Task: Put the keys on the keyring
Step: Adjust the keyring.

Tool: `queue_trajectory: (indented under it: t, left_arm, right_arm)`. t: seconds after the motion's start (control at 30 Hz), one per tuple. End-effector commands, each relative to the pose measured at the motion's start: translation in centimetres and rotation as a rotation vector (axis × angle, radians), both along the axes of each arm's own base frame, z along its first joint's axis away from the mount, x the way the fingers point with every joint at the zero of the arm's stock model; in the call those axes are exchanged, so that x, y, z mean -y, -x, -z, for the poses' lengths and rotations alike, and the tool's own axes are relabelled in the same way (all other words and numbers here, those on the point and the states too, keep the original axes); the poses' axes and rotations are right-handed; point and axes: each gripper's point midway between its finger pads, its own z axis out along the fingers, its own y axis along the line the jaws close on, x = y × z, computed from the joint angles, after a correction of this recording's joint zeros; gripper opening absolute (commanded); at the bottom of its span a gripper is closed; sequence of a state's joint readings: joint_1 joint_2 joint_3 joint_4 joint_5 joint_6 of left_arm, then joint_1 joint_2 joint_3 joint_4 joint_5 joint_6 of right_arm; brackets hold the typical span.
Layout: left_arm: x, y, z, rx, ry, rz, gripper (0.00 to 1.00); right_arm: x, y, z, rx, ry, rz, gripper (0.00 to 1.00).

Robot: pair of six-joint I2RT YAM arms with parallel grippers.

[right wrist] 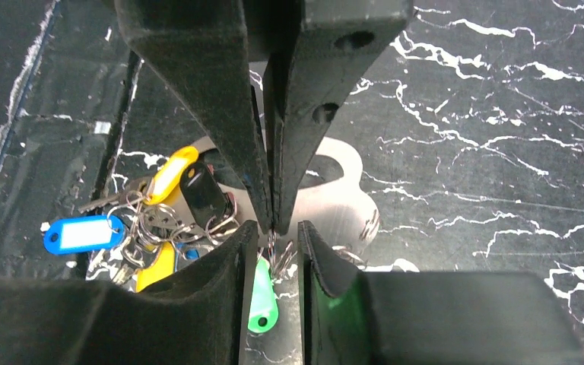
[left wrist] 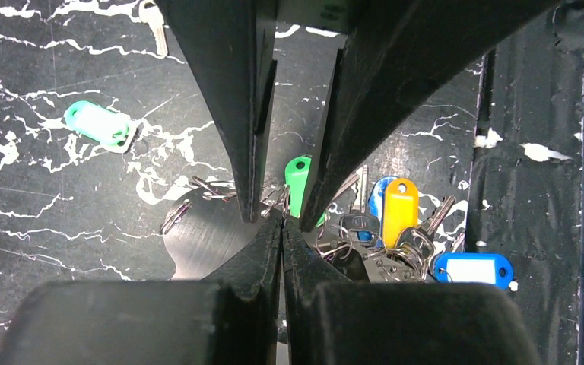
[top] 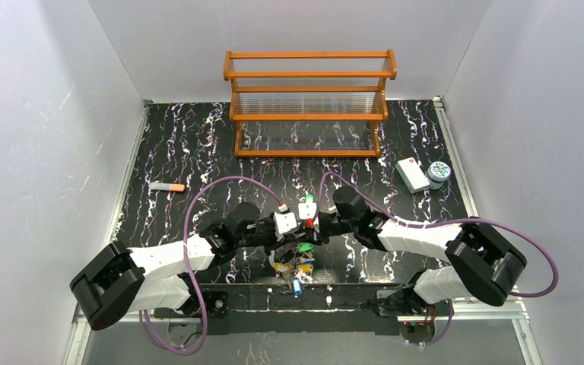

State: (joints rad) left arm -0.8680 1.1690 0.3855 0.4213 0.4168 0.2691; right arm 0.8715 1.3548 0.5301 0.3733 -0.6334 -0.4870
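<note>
Most keys (left wrist: pixel 372 243) lie in one bunch on the black marbled table (left wrist: pixel 61 228), just below and beside the spot where both grippers meet. In the bunch I see a yellow tag (left wrist: pixel 399 209), a blue tag (left wrist: pixel 471 268), a black fob (right wrist: pixel 201 198) and several bare silver keys w/ small wire rings. One green tag (right wrist: pixel 262 304) sits directly under the fingertips. A second green tag (left wrist: pixel 99 123) lies alone, well apart from the bunch.

The keyring (right wrist: pixel 342 205), as far as I can tell the brushed silver piece w/ a hole, lies flat on the table under the tips, just beside the bunch.

Containers: a white box (top: pixel 408 173) and a round patterned tin (top: pixel 439 173) stand side by side well behind the R gripper (right wrist: pixel 277 236); what is inside cannot be seen. A wooden rack (top: pixel 309 103) stands at the back wall, far behind both tools. A grey stick w/ orange tip (top: pixel 167 186) lies behind the L gripper (left wrist: pixel 282 220).

L gripper: fingers pressed together, tips right at the thin wire rings (right wrist: pixel 281 255). If a wire is nipped btw them, I cannot tell.

R gripper: it faces the L one tip to tip, jaws a bit apart w/ a narrow gap. The L tips point into this gap and the wire rings sit in it. Not clear if the R pads touch them.
</note>
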Motion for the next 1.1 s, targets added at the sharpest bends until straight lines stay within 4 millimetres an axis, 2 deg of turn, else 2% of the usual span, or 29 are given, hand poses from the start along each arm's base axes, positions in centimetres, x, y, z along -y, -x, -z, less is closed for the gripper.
queue_trajectory:
  t: [0.0,0.13,0.37,0.63,0.7,0.83,1.0,1.07]
  left_arm:
    - [1.8,0.4,-3.7,0.093,0.134,0.062,0.00]
    - [1.6,0.5,-3.8,0.098,0.138,0.059,0.00]
    - [1.2,0.4,-3.6,0.110,0.134,0.048,0.00]
    - [0.9,0.3,-3.5,0.127,0.122,0.040,0.00]
    - [0.9,0.2,-3.4,0.128,0.120,0.039,0.00]
    - [0.9,0.3,-3.4,0.126,0.120,0.042,0.00]
    - [0.6,0.0,-3.7,0.134,0.125,0.017,0.01]
    - [0.2,-0.2,-3.9,0.144,0.132,-0.010,0.10]
  right_arm:
    - [-1.2,1.2,-0.2,-0.009,-0.027,-0.036,0.31]
    - [-1.1,1.0,0.4,-0.010,-0.002,-0.031,0.25]
    - [-0.2,0.1,0.8,0.024,0.041,0.028,0.31]
    - [0.3,-0.3,1.3,0.034,0.070,0.056,0.28]
    - [0.3,-0.4,1.2,0.042,0.067,0.059,0.23]
    - [0.1,-0.2,0.8,0.039,0.060,0.043,0.01]
    - [-0.2,0.2,0.4,0.011,0.026,0.041,0.01]
    - [-0.3,0.3,-0.2,0.004,-0.017,0.055,0.01]
